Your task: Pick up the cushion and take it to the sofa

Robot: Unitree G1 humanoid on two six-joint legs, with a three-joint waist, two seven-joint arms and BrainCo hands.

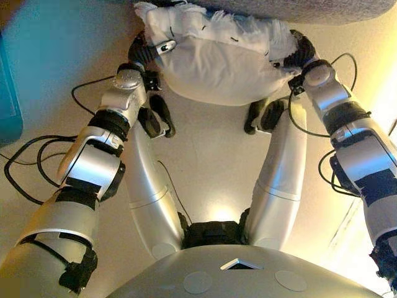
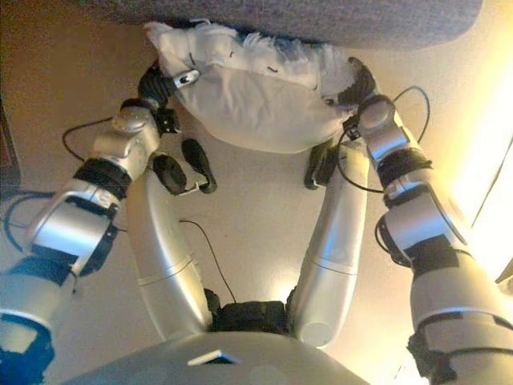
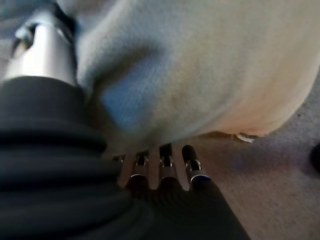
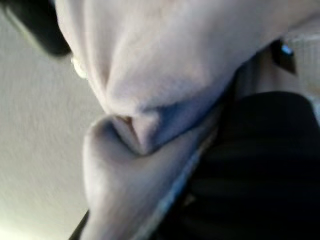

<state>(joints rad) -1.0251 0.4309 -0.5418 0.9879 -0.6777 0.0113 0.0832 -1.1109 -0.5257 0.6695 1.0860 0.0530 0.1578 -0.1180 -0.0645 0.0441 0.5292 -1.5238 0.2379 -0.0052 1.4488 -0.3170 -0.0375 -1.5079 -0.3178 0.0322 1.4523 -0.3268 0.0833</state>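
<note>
A white cushion point(image 1: 217, 68) with a fringed far edge hangs above the floor between my two hands, right against the front edge of the grey sofa point(image 1: 298, 9). My left hand point(image 1: 146, 53) grips its left end: in the left wrist view the fingers point(image 3: 165, 170) lie under the cushion point(image 3: 210, 65) and the thumb point(image 3: 40, 50) presses on its side. My right hand point(image 1: 301, 53) is at the cushion's right end. In the right wrist view, bunched cushion cloth point(image 4: 165, 65) covers that hand point(image 4: 260, 165).
A teal object point(image 1: 7, 93) stands at the left edge on the beige carpet point(image 1: 211, 161). The sofa spans the top of both eye views point(image 2: 321, 16).
</note>
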